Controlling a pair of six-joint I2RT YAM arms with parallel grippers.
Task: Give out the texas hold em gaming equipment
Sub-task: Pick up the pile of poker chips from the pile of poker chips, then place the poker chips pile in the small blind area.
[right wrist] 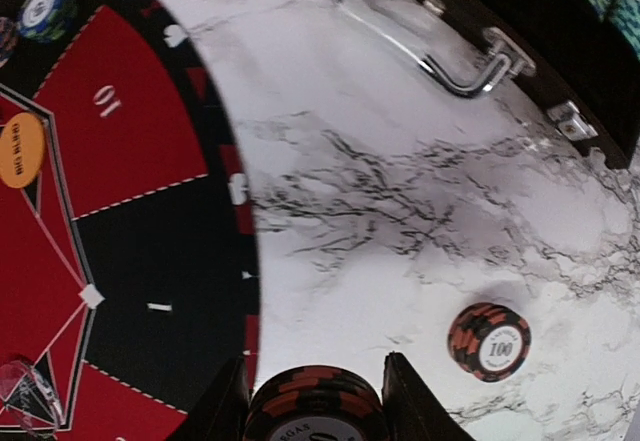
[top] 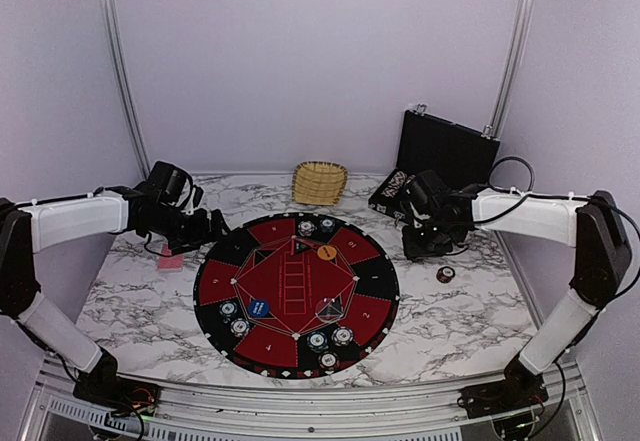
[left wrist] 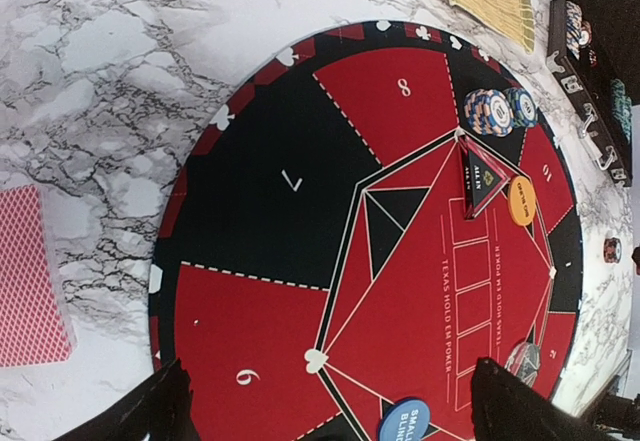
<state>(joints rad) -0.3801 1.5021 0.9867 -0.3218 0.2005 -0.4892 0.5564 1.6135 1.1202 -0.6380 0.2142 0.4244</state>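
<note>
Black-and-red mat (top: pixel 296 291), grey-veined white marble table (top: pixel 450 331), red crosshatched cards (left wrist: pixel 30 276), red-and-black striped chips (right wrist: pixel 315 401)

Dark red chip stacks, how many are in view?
2: one dark red stack held in the right gripper, another on the marble table beside the mat. The case may hide more.

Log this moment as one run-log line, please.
left arm: jaws open, by poker mat's left edge | right arm: jaws shut on dark red chip stack | second dark red stack: on table, right of mat

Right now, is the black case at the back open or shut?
Open: the black case has its lid standing upright behind its tray.
</note>
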